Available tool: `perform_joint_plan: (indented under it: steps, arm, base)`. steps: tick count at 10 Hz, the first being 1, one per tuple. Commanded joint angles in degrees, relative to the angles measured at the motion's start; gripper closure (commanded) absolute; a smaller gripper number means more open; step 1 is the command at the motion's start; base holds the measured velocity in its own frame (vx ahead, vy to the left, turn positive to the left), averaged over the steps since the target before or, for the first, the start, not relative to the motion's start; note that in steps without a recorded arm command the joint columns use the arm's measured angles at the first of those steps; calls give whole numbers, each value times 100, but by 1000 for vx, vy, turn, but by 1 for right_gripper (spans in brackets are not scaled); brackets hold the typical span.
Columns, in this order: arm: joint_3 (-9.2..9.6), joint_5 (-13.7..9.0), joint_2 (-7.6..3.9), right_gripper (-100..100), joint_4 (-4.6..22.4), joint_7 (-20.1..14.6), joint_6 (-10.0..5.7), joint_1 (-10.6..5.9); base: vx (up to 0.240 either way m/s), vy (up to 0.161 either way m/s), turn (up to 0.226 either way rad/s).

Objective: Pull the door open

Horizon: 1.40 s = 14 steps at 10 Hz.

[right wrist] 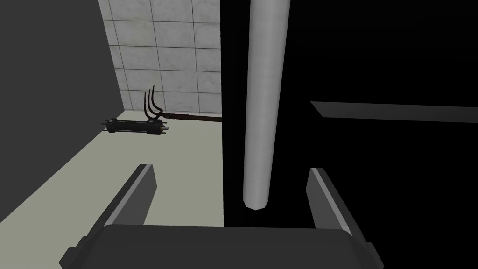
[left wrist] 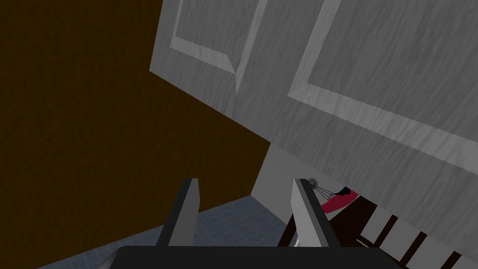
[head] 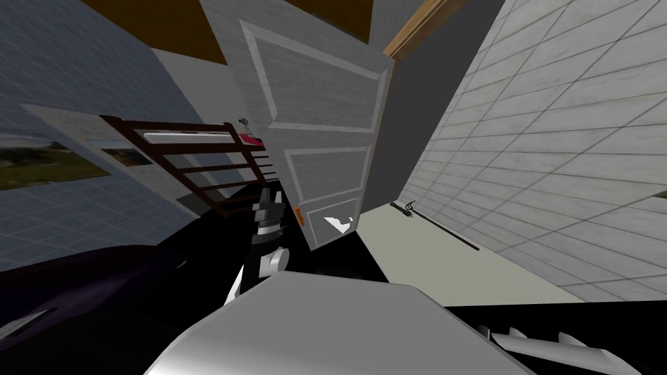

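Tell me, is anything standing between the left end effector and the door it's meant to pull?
Nothing visible does. The open left end effector sits right beside the grey panelled door, close to its orange handle, with only open space between. A dark wooden rack stands off to the side, not between them.

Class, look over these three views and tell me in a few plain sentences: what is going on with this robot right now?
The robot faces a grey panelled door that already stands ajar, with a gap at its free edge. Its left end effector is up beside the door, near the small orange handle, with its fingers open and nothing between them. The right end effector is open and empty too, facing a pitchfork that lies on the pale floor by the tiled wall.
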Motion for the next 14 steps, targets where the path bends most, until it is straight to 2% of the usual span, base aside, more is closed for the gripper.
perform_joint_plan:
  steps: [1,4,5,10,12,13,14]
  arm:
    - [3,15,-108,-100,166,-158,14,-42]
    - [26,89,-512,-100,743,-643,45,-297]
    - [26,89,-512,-100,753,-643,45,-297]
    - [56,187,-1048,-100,1533,-1287,86,-635]
    - [48,177,-1028,-100,1461,-1235,108,-608]
    - [48,177,-1028,100,1461,-1235,108,-608]
    - [48,177,-1028,100,1461,-1235,108,-608]
  base:
    - [58,-9,-33]
    - [75,-17,-107]
    - [65,-30,-28]
    - [84,-57,-85]
    - [68,-42,-11]
    - [0,0,0]
    - [-18,2,-26]
